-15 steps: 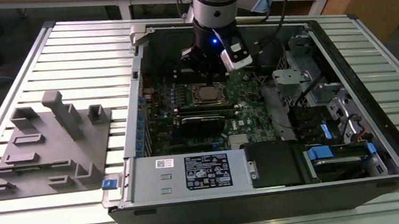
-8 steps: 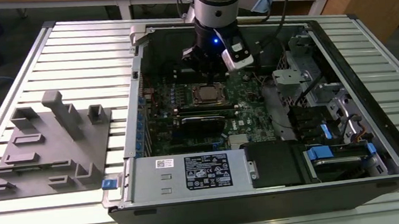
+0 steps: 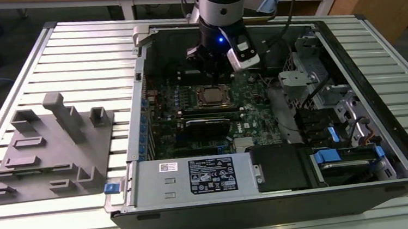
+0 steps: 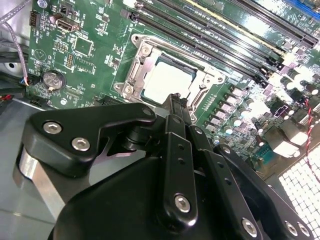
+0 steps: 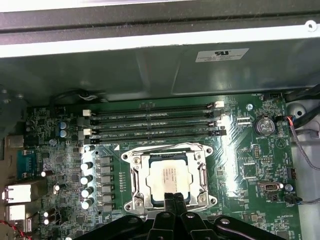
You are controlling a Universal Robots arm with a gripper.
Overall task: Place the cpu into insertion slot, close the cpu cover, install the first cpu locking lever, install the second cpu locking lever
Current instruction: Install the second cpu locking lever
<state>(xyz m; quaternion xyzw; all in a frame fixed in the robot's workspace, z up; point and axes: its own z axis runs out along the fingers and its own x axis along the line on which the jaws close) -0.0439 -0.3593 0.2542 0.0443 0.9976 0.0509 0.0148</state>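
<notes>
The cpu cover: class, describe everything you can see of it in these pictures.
The cpu cover is a thin square frame of silvery metal with a large square window. It lies flat, closed over the insertion slot on the green circuit board. The pale silver-grey cpu shows through its window. The black gripper, fingers together, hovers by its near edge; contact cannot be told.

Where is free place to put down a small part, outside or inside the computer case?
Free: the slatted table beyond the grey fixture plate, and its strip in front of the case. Crowded: inside, around the cpu under the cpu cover, where the gripper hangs beside memory slots.
</notes>
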